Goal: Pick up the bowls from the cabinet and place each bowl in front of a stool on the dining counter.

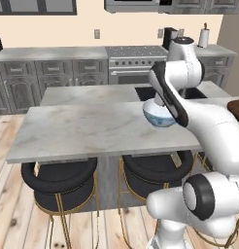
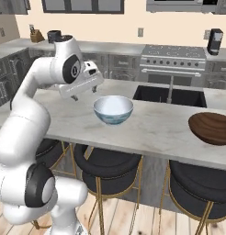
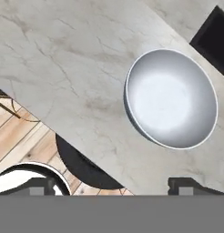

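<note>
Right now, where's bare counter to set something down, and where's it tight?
The dining counter is bare left of the white bowl, out to its far-left end. A smaller bare strip lies between the white bowl and the brown bowl. It is tight behind the white bowl by the sink, and where the open gripper hangs just left of that bowl.

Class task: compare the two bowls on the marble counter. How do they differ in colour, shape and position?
The white bowl with blue-green pattern is pale and deep; the dark brown wooden bowl is dark, wider and shallower. The white bowl sits near the middle of the light marble dining counter, the wooden bowl towards its right end. Both stand upright, empty, above black stools.
</note>
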Tool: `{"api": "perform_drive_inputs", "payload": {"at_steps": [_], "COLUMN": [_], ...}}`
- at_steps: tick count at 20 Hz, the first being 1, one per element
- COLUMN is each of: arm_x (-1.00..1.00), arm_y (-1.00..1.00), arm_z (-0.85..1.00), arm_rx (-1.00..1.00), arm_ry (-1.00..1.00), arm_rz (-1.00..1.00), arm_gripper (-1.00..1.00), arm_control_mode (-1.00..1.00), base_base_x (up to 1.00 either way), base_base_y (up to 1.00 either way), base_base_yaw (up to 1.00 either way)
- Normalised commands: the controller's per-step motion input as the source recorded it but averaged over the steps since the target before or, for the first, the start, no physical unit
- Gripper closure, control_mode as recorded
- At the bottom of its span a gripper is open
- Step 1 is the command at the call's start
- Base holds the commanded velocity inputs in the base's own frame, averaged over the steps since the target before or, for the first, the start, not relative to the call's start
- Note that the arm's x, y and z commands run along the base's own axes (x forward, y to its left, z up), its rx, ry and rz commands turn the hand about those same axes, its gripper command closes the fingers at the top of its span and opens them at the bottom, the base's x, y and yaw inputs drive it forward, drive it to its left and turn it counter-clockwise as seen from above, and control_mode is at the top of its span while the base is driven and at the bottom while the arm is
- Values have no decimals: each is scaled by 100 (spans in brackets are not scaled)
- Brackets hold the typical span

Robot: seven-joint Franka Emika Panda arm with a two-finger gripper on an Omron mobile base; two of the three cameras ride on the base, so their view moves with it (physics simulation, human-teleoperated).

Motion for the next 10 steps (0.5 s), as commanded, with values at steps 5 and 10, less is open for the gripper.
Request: {"api": "perform_drive_inputs", "payload": {"at_steps": [5,10], "arm_x": [-100,-100], "arm_y": [0,0], "arm_z": [28,-2], "arm_rx": [9,11], "arm_ry": [5,1], "arm_rz": [-21,-27], "arm_gripper": [-100,-100], "arm_control_mode": [-100,-100], "base_base_x": [0,0], "base_base_y": [0,0], "base_base_yaw": [0,0]}}
